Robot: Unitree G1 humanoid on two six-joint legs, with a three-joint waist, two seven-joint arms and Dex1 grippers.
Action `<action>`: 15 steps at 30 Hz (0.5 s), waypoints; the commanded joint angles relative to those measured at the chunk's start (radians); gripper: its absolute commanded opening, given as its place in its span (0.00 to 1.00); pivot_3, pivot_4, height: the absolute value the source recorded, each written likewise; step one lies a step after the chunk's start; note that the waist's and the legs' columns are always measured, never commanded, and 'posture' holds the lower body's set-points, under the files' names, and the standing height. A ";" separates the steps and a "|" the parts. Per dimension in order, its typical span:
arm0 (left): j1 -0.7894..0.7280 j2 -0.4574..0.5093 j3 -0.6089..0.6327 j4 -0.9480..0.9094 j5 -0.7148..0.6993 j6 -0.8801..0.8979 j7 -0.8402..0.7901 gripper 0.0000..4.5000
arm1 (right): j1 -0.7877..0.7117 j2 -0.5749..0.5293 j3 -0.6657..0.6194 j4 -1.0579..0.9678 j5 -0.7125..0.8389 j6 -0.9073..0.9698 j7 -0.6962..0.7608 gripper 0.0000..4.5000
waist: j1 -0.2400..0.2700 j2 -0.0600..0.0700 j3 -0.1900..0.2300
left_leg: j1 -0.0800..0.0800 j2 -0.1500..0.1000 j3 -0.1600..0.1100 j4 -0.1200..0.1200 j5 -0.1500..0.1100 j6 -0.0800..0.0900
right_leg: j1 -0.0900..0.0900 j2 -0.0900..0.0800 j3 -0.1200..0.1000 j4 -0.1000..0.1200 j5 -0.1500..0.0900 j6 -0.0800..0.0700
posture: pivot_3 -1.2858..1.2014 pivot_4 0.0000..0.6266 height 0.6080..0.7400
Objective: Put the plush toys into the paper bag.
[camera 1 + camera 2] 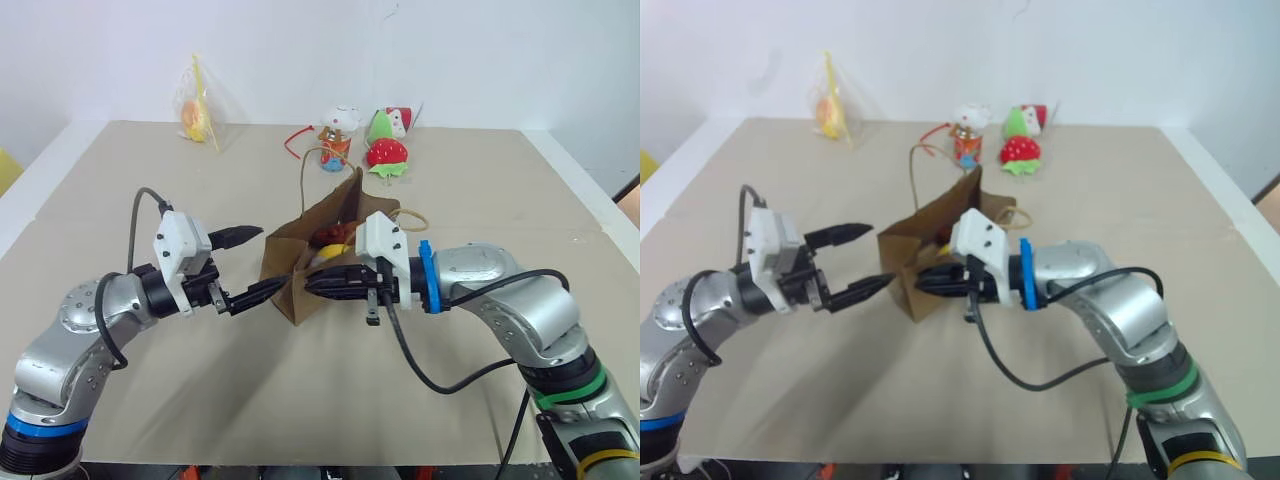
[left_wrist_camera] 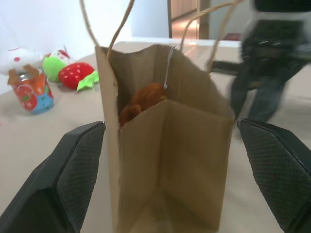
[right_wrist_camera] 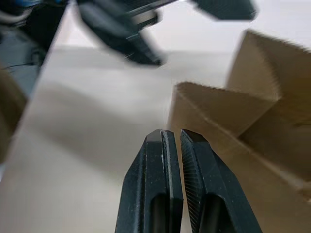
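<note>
Left wrist view: left hand (image 2: 170,189) spread astride the paper bag (image 2: 165,145), right hand (image 3: 181,141) pressed together at its rim; a nudge could topple it.

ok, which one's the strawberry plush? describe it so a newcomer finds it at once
Start at the brown paper bag mid-table, then look past it toward the far wall. Among the toys there, the strawberry plush is the red one with white dots and green leaves, lying flat beside a patterned can.

Plain brown bag (image 1: 322,262), orange-brown plush (image 2: 143,100) and yellow plush (image 1: 333,251) inside; red strawberry (image 1: 387,153), green leaves; 2 black grippers; beige table (image 1: 200,390).
</note>
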 commanded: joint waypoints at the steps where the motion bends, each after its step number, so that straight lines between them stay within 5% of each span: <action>1: 0.001 -0.016 -0.004 -0.029 0.008 -0.031 0.013 1.00 | -0.027 0.037 0.010 0.010 -0.057 -0.037 -0.036 0.11 | 0.000 0.000 0.000 | 0.000 0.000 0.000 0.000 0.000 0.000 | 0.000 0.000 0.000 0.000 0.000 0.000 | 0.52 0.24 1.00; 15: -0.022 -0.094 -0.075 0.052 0.126 -0.053 0.108 1.00 | -0.019 0.066 0.013 0.014 -0.129 -0.047 -0.033 0.11 | 0.000 0.000 0.000 | 0.000 0.000 0.000 0.000 0.000 0.000 | 0.000 0.000 0.000 0.000 0.001 0.002 | 0.52 0.24 1.00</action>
